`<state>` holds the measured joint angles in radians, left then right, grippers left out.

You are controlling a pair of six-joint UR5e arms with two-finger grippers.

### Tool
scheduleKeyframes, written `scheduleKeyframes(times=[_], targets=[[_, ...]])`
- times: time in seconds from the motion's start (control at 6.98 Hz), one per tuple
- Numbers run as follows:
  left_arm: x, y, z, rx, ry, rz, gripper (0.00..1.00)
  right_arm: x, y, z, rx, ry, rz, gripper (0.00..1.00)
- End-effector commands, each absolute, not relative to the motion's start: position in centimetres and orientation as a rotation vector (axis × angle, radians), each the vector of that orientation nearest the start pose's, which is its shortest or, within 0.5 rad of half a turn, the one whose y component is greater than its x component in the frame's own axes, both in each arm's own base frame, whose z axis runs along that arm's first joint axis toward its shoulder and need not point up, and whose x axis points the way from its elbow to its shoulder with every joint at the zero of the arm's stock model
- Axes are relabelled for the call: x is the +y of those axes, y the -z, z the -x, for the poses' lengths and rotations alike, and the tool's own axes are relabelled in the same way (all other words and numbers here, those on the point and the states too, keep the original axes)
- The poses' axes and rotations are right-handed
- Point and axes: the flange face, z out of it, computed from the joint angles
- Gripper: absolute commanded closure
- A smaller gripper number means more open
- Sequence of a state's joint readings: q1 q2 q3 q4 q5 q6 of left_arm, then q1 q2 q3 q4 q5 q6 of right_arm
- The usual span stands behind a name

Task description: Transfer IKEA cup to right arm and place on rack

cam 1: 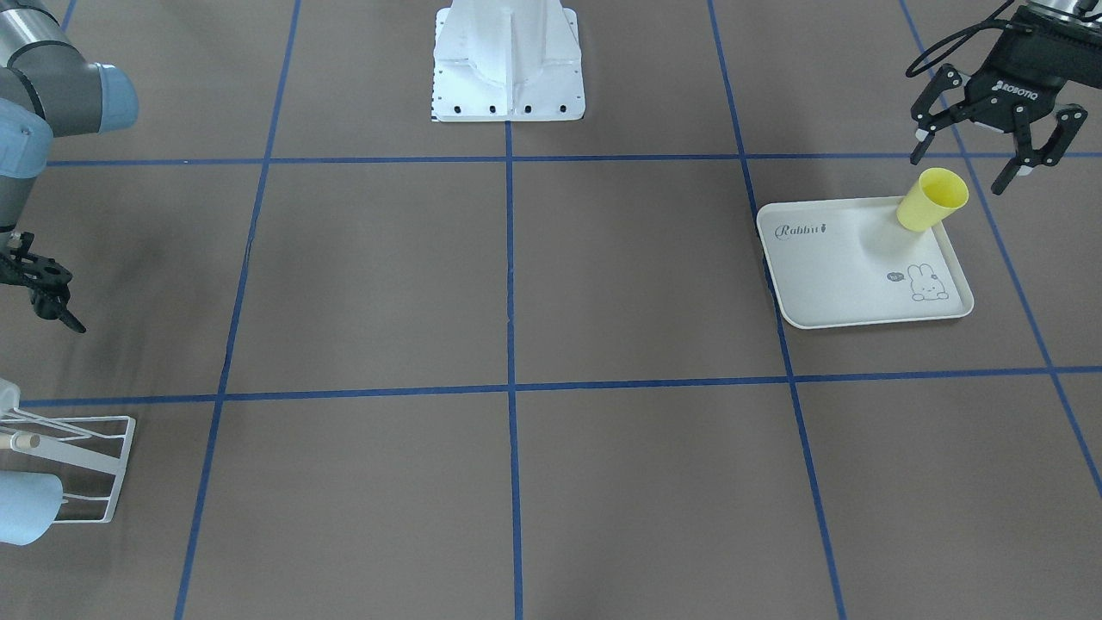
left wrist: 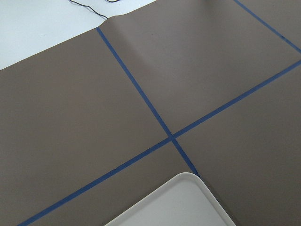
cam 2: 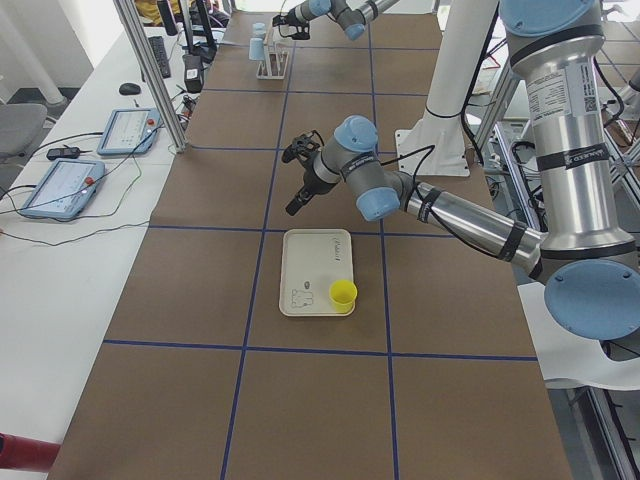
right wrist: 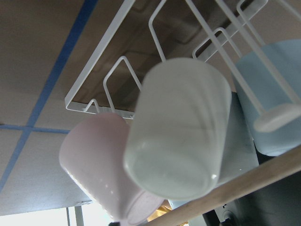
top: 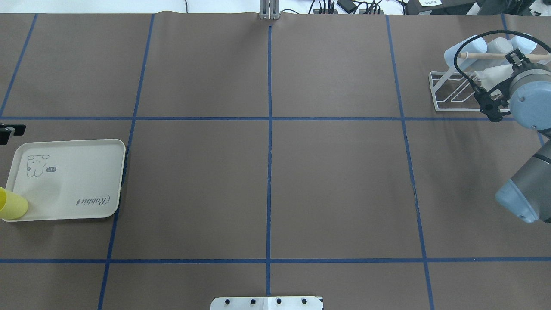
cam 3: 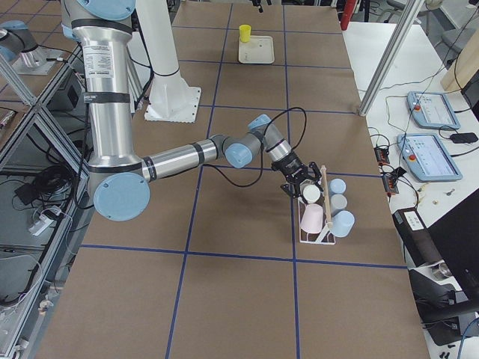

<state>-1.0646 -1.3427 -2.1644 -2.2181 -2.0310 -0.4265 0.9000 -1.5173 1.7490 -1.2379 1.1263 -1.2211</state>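
The yellow IKEA cup point(cam 1: 932, 200) stands upright on the back corner of the cream rabbit-print tray point(cam 1: 826, 275); it also shows at the overhead view's left edge point(top: 10, 203). My left gripper point(cam 1: 960, 172) hangs open just above and behind the cup, not touching it. The white wire rack point(top: 439, 92) with its wooden rod point(top: 486, 55) stands at the far right. My right gripper point(cam 1: 52, 301) hovers close by the rack, open. The right wrist view shows the rack's prongs point(right wrist: 94, 66) from very near.
Several cups hang on the rack: a white one point(right wrist: 181, 127), a pink one point(right wrist: 99, 160) and light blue ones point(top: 465, 49). The robot's white base point(cam 1: 508, 60) stands at the table's middle rear. Blue tape lines grid the brown table.
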Motion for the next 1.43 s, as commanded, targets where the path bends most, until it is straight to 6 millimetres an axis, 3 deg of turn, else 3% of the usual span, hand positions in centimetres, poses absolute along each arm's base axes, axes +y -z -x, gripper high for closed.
scheduleKeyframes(times=[0.0, 0.14, 0.43, 0.57, 1.0, 1.29], targets=[[-39.2, -39.9, -11.5, 0.823, -0.305, -0.700, 0.00, -53.1, -51.9, 19.7, 0.660, 1.682, -0.467, 0.01], [-39.2, -40.0, -11.5, 0.822, -0.306, -0.699, 0.00, -53.4, -51.2, 19.9, 0.663, 1.677, -0.480, 0.01], [-39.5, -41.2, -11.7, 0.811, -0.306, -0.680, 0.00, -54.3, -46.2, 20.9, 0.649, 1.619, -0.607, 0.01], [-39.9, -42.7, -11.7, 0.804, -0.311, -0.687, 0.00, -53.3, -43.5, 21.4, 0.526, 1.571, -0.720, 0.01], [-38.2, -52.9, -10.5, 0.809, -0.326, -0.745, 0.00, -50.9, -39.5, 23.2, -0.005, 1.163, -0.940, 0.01], [-35.3, -57.4, -8.4, 0.802, -0.284, -0.720, 0.00, -49.2, -37.4, 24.4, -0.411, 0.839, -1.000, 0.01]])
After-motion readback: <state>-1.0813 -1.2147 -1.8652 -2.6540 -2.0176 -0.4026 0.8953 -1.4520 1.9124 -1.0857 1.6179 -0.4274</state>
